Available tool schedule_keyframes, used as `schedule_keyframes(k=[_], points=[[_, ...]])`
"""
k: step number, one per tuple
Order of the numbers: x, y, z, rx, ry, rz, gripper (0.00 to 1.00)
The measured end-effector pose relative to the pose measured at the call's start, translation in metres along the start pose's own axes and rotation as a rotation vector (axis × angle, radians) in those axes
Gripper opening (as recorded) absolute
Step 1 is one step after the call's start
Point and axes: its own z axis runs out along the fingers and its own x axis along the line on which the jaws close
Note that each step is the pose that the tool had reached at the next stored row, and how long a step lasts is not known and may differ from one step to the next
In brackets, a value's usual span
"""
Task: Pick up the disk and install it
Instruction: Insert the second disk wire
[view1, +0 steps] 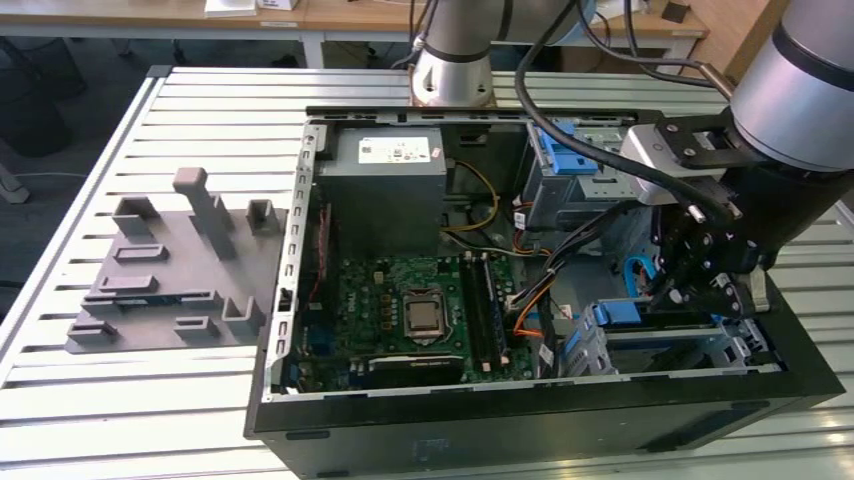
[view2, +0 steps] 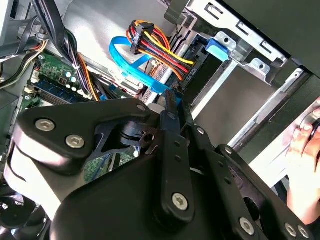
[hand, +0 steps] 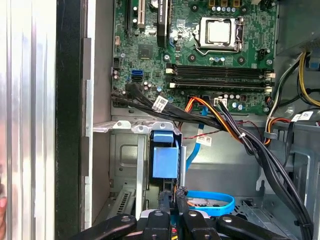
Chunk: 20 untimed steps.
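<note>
Computer case (view1: 534, 420), one of them, lies open on the slatted metal worktop (view1: 174, 90). One robot arm (view1: 814, 80) reaches into it, and its hand (view1: 665, 295) is down in the corner at the exterior view's right. The hand's two fingers (hand: 164, 199) are close together, and something thin seems clamped between them. Their tips sit just beside one blue latch (hand: 165, 161) on the grey metal cage (hand: 125, 150).

The disk (view1: 674, 343) seems to lie flat inside that cage, under the hand. Just a dark top and a blue edge of it show, so I cannot be sure.

Inside the case there is one green motherboard (view1: 400, 300) with one square chip socket (hand: 218, 32) and two long memory slots (hand: 220, 75). One grey power box (view1: 387, 190) with a white sticker stands behind it. One flat blue cable (hand: 210, 202) curls near the hand, and one bundle of red, yellow and orange wires (view2: 160, 52) plugs in close by.

One grey plastic block (view1: 174, 270) with bumps rests on the worktop, right beside the case. A person's fingers (view2: 302, 142) show past the case wall.
</note>
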Motion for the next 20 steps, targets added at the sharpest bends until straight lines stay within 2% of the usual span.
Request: schedule_keyframes(k=[10,14,20], points=[[0.0000,0.0001,0.0030,0.0001,-0.0013,0.003,0.17],[0.0000,-0.0004,0.0036,0.0001,-0.0057,0.003,0.17],[0.0000,-0.0004,0.0033,0.0001,-0.0045,0.004,0.17]])
